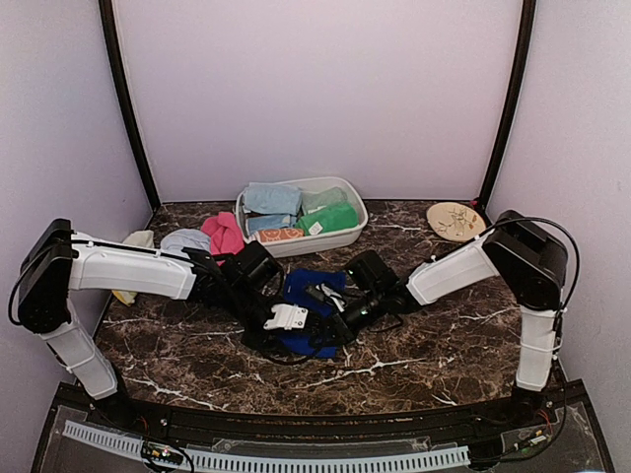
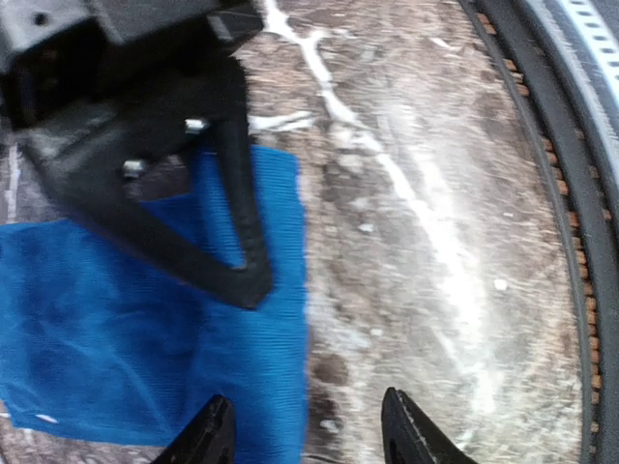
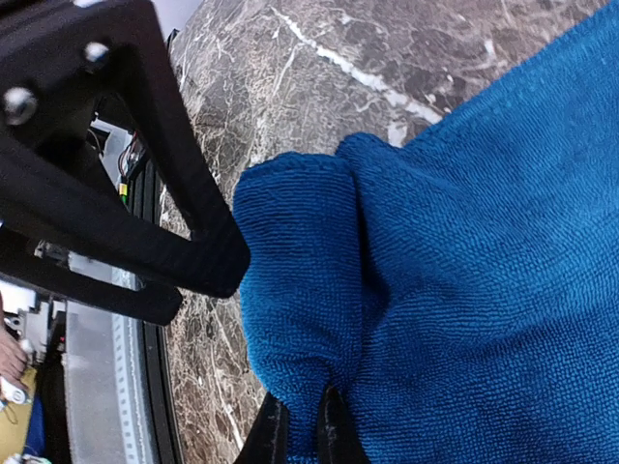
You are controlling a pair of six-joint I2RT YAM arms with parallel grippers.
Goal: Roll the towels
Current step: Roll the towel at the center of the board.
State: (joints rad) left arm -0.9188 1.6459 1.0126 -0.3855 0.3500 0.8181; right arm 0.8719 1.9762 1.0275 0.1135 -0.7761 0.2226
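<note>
The royal blue terry towel lies rumpled in the middle of the dark brown, white-veined marble table, a little nearer than the tub, with both arms reaching in over it. The right gripper has its fingers pressed together on a raised fold of that towel, and the cloth bunches into a hump just above the pinch. The left gripper stands about half open with nothing in it. One of its fingertips is over the towel's edge and the other is over bare marble beside it; I can't tell whether they touch down. The two grippers sit very close together, the left reaching in from the left and the right from the right.

Farther back, a white oval plastic tub holds folded cloths, a pale blue towel at its left end and a green towel at its right. Just left of the tub a pink towel lies heaped on the table. Beyond it to the left are a pale grey-blue towel and then a pale yellow cloth beside the left arm. A round tan patterned plate sits at the far right, well apart from the rest.
</note>
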